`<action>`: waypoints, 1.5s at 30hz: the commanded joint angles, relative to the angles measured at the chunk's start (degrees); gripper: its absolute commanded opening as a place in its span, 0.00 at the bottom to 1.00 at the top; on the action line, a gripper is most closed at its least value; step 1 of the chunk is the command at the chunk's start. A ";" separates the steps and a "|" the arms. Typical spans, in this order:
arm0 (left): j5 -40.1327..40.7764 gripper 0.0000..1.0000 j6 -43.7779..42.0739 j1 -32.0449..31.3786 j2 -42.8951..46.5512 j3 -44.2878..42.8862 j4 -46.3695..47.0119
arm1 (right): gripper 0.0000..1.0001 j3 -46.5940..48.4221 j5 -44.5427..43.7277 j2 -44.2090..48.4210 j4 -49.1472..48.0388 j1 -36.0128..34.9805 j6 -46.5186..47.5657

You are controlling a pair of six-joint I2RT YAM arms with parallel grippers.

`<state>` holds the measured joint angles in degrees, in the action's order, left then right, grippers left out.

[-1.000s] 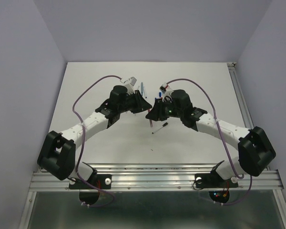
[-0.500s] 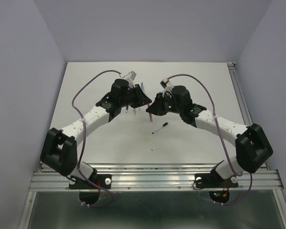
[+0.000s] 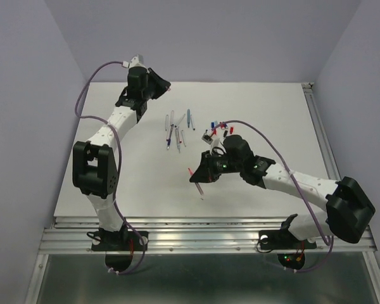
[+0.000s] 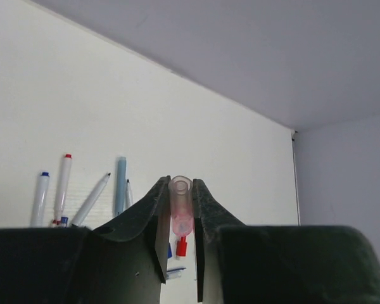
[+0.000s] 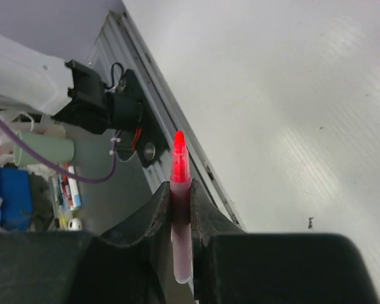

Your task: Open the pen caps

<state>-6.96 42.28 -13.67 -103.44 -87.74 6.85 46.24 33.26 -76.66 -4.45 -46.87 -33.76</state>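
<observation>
My left gripper [image 4: 180, 182] is shut on a translucent pink pen cap [image 4: 180, 209], open end outward. In the top view the left gripper [image 3: 162, 84] is raised at the far left back of the table, and a bit of the cap shows there. My right gripper [image 5: 180, 186] is shut on an uncapped red pen [image 5: 179, 161], tip pointing out past the fingers. In the top view the right gripper [image 3: 198, 177] holds this pen [image 3: 199, 189] over the table's near middle. Loose red, blue and black caps [image 3: 219, 129] lie at the back centre; one red cap [image 4: 182, 246] shows below my left fingers.
Several uncapped pens [image 3: 175, 132] lie in a loose row at the back centre, also in the left wrist view [image 4: 92, 197]. The metal rail [image 3: 202, 231] runs along the table's near edge. The side walls [image 3: 31, 126] stand close on both sides.
The grippers were together at the table's centre. The left arm has swung up and away to the far left back with the cap. The right arm has drawn toward the near side with the pen.
</observation>
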 commanded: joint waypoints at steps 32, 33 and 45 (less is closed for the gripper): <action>4.68 0.00 -5.81 -10.59 12.73 29.55 -12.38 | 0.10 33.46 -14.97 -35.30 6.38 16.38 10.64; 4.68 0.00 -5.81 -10.59 13.08 29.82 -12.65 | 0.10 33.48 -14.97 -36.27 6.38 16.20 10.38; 4.32 0.00 -4.67 -10.67 17.83 32.46 -13.00 | 0.35 43.14 -18.58 -45.68 8.31 13.65 8.36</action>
<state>-3.33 37.36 -24.05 -88.68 -55.64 -6.15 84.33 15.99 -121.56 5.37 -32.73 -23.88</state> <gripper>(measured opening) 0.258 0.280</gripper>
